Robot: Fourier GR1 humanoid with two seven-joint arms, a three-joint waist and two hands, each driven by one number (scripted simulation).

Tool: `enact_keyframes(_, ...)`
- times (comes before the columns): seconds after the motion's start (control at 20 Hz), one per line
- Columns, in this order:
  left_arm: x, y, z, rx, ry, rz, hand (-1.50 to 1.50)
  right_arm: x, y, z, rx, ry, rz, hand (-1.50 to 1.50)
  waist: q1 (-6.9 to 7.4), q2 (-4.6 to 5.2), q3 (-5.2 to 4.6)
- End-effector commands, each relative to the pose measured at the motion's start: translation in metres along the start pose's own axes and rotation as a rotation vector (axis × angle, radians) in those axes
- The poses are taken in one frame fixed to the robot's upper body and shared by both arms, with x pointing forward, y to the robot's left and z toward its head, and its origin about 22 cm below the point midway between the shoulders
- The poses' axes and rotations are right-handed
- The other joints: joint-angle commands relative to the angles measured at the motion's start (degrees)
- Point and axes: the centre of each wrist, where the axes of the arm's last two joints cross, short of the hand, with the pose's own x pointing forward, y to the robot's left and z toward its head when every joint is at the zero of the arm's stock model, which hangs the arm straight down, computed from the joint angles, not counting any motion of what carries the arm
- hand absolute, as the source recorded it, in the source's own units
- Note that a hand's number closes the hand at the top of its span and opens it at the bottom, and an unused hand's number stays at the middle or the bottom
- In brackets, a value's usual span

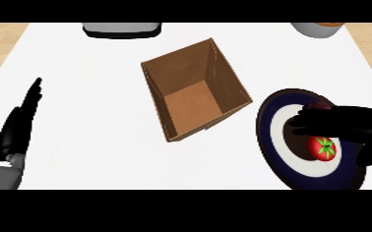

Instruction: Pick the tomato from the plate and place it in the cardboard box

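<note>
one tomato (325,147) on one plate (280,162), right hand (341,124) over it.

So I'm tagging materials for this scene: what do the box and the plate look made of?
The box looks like plain cardboard: matte brown, thin flat walls, open top. The plate looks like glazed ceramic, though the look leaves it open: smooth, with a dark navy rim and a white ring around a dark centre, where the tomato lies under the right hand.
</note>
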Motion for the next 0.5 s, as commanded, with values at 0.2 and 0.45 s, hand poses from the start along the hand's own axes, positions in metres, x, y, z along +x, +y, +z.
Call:
enact_keyframes(0.2,0.009,0.01,0.012,-0.005,-0.001,-0.008,0.0,0.006,0.031,-0.013,0.094,0.021,-0.035,-1.5,0.35,0.01,0.04)
enact_keyframes(0.45,-0.012,-0.005,0.005,0.011,-0.003,0.007,0.0,0.009,0.037,-0.03,0.049,0.032,-0.042,1.5,-0.01,0.06,0.01)
